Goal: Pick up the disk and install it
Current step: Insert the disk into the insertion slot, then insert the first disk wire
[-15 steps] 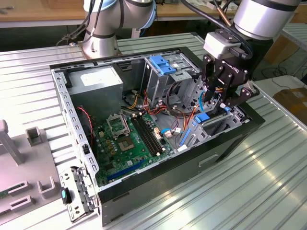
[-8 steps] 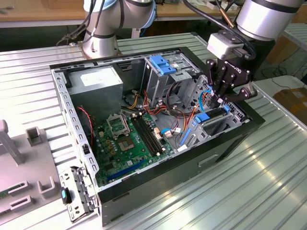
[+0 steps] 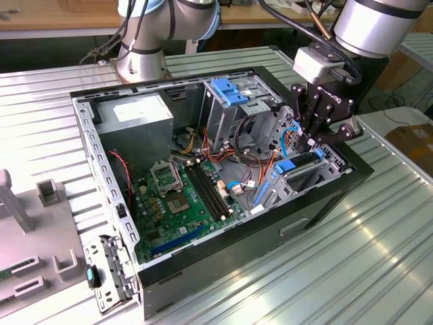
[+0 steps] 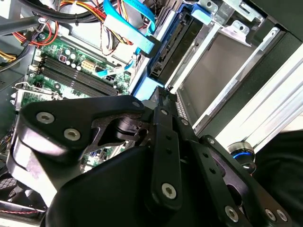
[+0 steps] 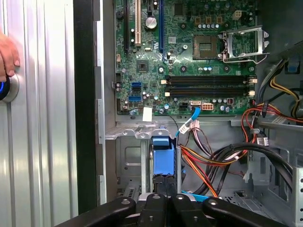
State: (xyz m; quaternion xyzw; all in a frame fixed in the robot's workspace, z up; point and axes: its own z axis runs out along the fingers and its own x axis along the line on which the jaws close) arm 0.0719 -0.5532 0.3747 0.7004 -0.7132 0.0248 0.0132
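Your gripper is at the drive bay, on the disk.

In the exterior view your arm hangs over the open computer case, right of centre in the frame. The fingers are drawn almost together, with their tips right at the disk's blue end. You cannot tell whether they pinch the rail or only press on it. The disk lies in the metal bay at the case's right end, past the green motherboard and to the right of the blue bracket on the tall cage. In the first wrist view a person's hand rests by a round blue-lit button on the ribbed table.
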